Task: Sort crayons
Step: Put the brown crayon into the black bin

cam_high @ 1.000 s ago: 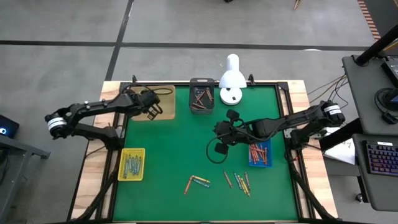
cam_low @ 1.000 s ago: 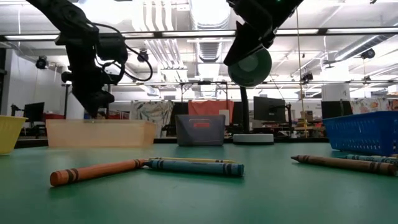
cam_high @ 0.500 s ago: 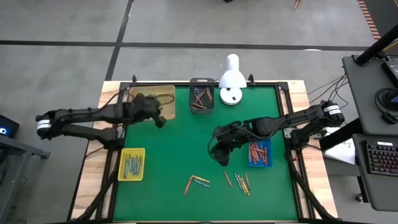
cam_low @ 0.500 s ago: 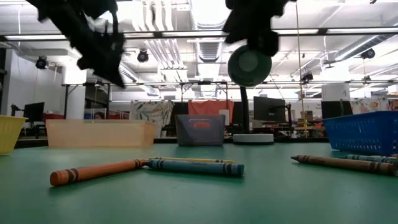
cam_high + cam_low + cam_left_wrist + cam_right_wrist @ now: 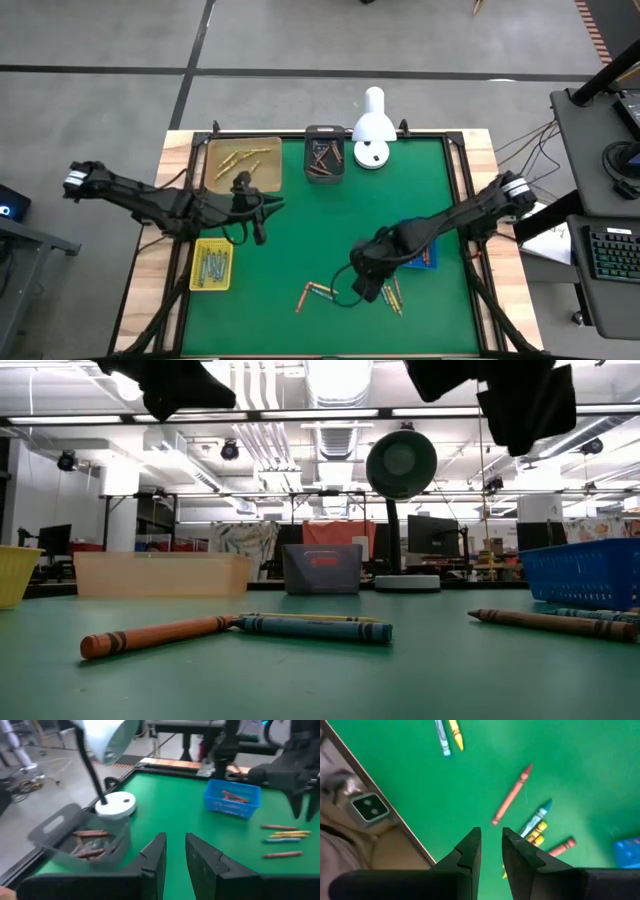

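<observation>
Loose crayons lie flat on the green mat near its front edge: an orange one beside a blue and a yellow one, and a cluster further right. My right gripper hovers above them, pointing steeply down, narrowly open and empty. My left gripper hangs over the mat's left part, nearly level, pointing toward the right side, narrowly open and empty. More crayons lie in the tan tray, grey tray, yellow tray and blue tray.
A white desk lamp stands at the mat's far edge beside the grey tray. The blue tray is partly under my right arm. A wooden rim frames the mat. In the low view, both arms hang high above the crayons.
My left gripper has left the tan tray, swinging toward the table's near edge and right, rising and tipping from pointing down to nearly level. My right gripper has moved from mid-mat toward the near edge over the loose crayons, rolling and tipping downward. Neither finger gap has changed.
</observation>
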You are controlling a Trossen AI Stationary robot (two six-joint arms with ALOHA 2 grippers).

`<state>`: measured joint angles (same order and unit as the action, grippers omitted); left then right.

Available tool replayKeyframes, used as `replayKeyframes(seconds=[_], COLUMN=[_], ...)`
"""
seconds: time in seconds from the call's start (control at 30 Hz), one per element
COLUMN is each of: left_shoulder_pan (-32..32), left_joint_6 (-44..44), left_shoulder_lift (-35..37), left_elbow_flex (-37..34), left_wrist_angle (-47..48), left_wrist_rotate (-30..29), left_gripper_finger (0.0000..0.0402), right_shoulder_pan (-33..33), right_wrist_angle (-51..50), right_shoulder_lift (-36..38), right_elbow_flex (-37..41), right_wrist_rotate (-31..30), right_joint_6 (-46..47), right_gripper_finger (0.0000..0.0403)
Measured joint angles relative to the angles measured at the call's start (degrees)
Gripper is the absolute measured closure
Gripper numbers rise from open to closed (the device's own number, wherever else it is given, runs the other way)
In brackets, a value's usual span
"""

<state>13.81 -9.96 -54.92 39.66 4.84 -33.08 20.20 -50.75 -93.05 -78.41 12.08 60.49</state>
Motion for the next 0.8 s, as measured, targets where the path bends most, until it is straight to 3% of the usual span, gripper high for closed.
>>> replayKeyframes(seconds=[0.33, 0.63, 0.8], left_shoulder_pan=[3.1, 3.0, 3.0], left_joint_6=[-1.5, -1.1, -0.3], left_shoulder_lift=[-2.3, -2.6, -2.6], left_elbow_flex=[0.0, 0.0, 0.0], left_wrist_angle=[-1.1, -0.9, -0.9], left_wrist_rotate=[0.0, 0.0, 0.0], left_gripper_finger=[0.0347, 0.0347, 0.0347], right_shoulder_pan=[2.4, 1.7, 1.6], right_wrist_angle=[-13.5, -13.6, -13.0], right_shoulder_lift=[-12.4, -15.9, -15.9], right_elbow_flex=[-12.4, -13.1, -13.1], right_wrist_rotate=[-4.8, -5.5, -10.8], right_joint_6=[-2.2, -6.1, -3.6], right_gripper_finger=[0.0337, 0.0321, 0.0286])
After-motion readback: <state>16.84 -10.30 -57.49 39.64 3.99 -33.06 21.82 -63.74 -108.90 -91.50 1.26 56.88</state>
